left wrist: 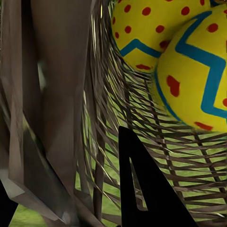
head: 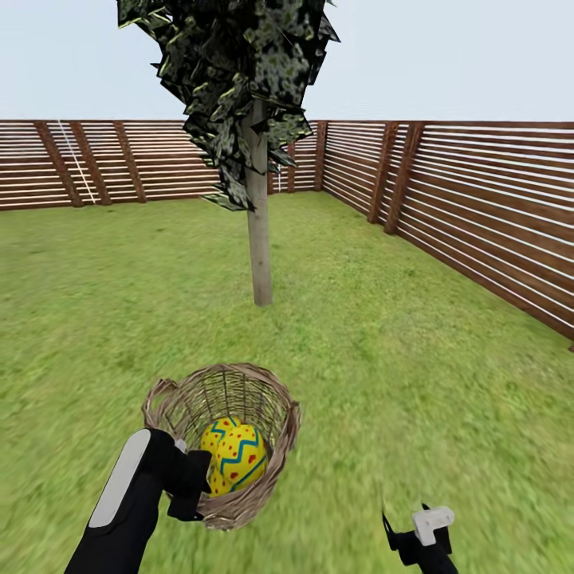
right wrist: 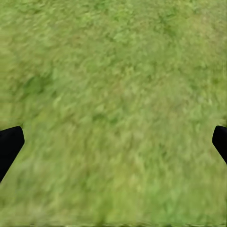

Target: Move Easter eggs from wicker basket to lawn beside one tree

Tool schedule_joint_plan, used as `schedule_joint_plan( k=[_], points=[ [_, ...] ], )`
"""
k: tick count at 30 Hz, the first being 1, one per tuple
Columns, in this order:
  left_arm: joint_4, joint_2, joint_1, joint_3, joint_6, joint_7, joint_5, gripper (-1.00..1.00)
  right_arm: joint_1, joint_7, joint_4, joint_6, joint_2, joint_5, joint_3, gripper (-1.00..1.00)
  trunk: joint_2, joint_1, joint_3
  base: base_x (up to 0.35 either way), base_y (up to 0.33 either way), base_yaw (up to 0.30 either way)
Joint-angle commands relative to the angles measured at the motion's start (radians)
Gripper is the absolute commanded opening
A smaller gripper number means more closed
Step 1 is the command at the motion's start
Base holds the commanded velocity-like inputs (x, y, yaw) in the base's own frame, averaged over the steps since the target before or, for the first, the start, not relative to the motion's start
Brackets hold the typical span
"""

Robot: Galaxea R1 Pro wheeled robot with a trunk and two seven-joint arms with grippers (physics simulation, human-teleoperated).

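The wicker basket (head: pixel 227 399) hangs near my left gripper (head: pixel 190 488), which is shut on its thick rim (left wrist: pixel 56 118); one black finger (left wrist: pixel 142 189) sits inside the woven wall. Two yellow Easter eggs with blue zigzags and red dots (head: pixel 241 458) (head: pixel 215 434) lie in the basket, close up in the left wrist view (left wrist: pixel 194 80) (left wrist: pixel 142 28). A third egg is hidden. The tree (head: pixel 257 239) with its bare trunk stands on the lawn (head: pixel 399 359) straight ahead. My right gripper (head: pixel 422 536) (right wrist: pixel 113 146) is open over bare grass, low at the right.
A brown slat fence (head: pixel 478 207) rings the garden, running along the back and down the right side. Grass stretches between the basket and the trunk and on both sides of it.
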Motion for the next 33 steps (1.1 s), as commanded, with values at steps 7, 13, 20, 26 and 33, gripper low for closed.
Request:
schedule_joint_plan(
  k=[7, 13, 20, 26, 33],
  points=[
    [0.002, -0.001, -0.001, 0.002, 0.015, -0.001, 0.002, -1.0, -0.001, -0.001, 0.025, -0.022, 0.001, 0.009, 0.002, 1.0, 0.048, -0.027, 0.027, 0.0, 0.0, 0.0],
    [0.006, -0.001, -0.001, 0.002, 0.016, -0.005, 0.002, -1.0, -0.001, -0.002, 0.023, -0.025, 0.001, 0.008, 0.002, 1.0, 0.09, -0.05, 0.055, 0.0, 0.0, 0.0],
    [0.006, -0.001, -0.001, 0.002, 0.016, -0.005, 0.002, -1.0, -0.001, -0.001, 0.018, -0.025, 0.001, 0.008, 0.003, 1.0, 0.139, -0.077, 0.089, 0.0, 0.0, 0.0],
    [0.007, -0.001, -0.001, 0.002, 0.016, -0.005, 0.002, -1.0, -0.001, -0.002, 0.019, -0.025, 0.001, 0.008, 0.002, 1.0, 0.181, -0.1, 0.117, 0.0, 0.0, 0.0],
    [0.007, 0.0, -0.001, 0.001, 0.016, -0.005, 0.002, -1.0, -0.001, -0.002, 0.017, -0.025, 0.001, 0.009, 0.002, 1.0, 0.223, -0.123, 0.147, 0.0, 0.0, 0.0]
  ],
)
